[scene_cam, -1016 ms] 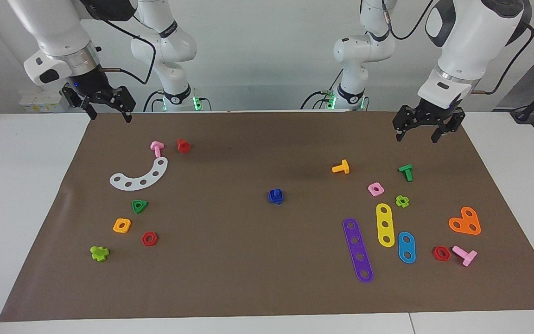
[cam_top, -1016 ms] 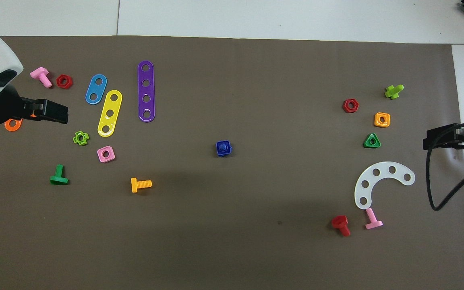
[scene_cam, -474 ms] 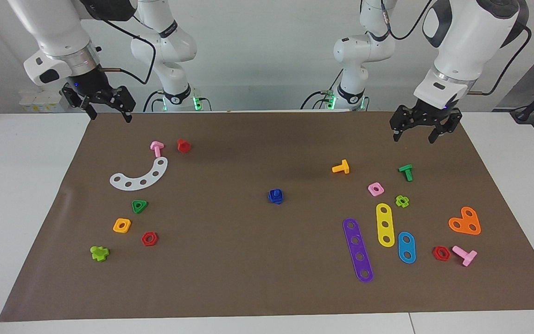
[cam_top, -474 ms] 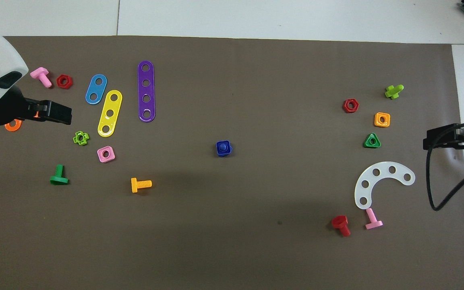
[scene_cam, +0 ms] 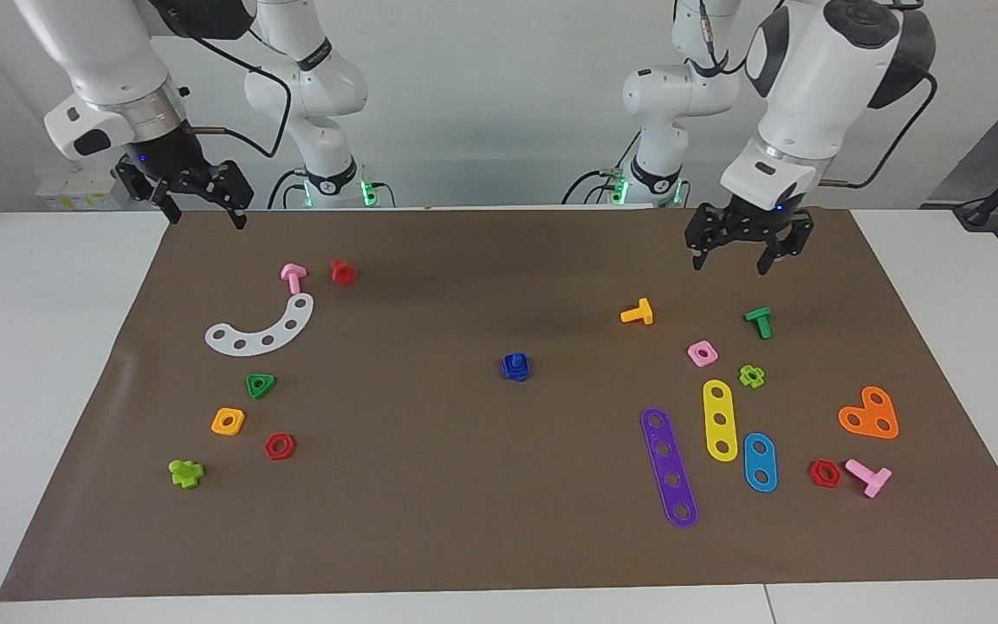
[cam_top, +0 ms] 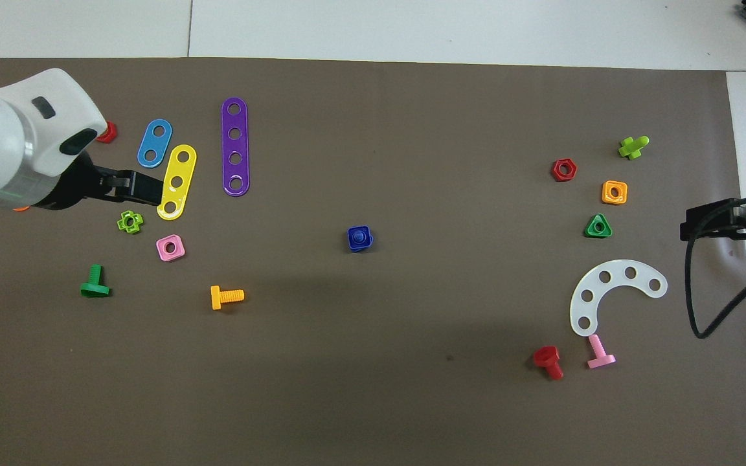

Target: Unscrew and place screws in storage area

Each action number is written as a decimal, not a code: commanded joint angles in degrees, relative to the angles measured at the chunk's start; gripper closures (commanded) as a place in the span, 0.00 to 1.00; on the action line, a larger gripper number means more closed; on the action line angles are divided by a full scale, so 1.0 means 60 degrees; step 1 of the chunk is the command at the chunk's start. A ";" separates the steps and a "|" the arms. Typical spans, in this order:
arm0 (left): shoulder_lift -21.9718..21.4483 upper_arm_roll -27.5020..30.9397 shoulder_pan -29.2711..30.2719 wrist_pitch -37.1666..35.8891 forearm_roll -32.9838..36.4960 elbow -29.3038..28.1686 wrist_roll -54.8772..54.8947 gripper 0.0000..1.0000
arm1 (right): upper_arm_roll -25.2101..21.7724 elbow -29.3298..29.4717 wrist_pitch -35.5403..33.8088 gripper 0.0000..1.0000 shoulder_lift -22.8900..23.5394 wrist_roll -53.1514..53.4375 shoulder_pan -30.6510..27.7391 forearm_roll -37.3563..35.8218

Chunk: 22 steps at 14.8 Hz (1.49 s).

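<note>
Sitting mid-mat in a blue square nut (scene_cam: 515, 370), the blue bolt (scene_cam: 515, 360) is untouched; the left pincer (scene_cam: 730, 257) hangs open over the mat near the green bolt (scene_cam: 759, 321), the right pincer (scene_cam: 204, 214) waits open above the mat's edge

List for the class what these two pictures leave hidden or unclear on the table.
- Orange heart plate: in the overhead view the left arm covers nearly all of it.
- Pink bolt beside the red nut: hidden under the same arm in the overhead view.
- Blue screw: whether it is threaded into its nut is too small to tell in either view.
</note>
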 commanded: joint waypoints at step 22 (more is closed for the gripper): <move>0.4054 0.0209 -0.3455 0.4744 0.1905 -0.0448 -0.4913 0.10 | 0.0027 -0.0018 -0.0106 0.00 -0.0061 -0.0187 -0.0060 0.0047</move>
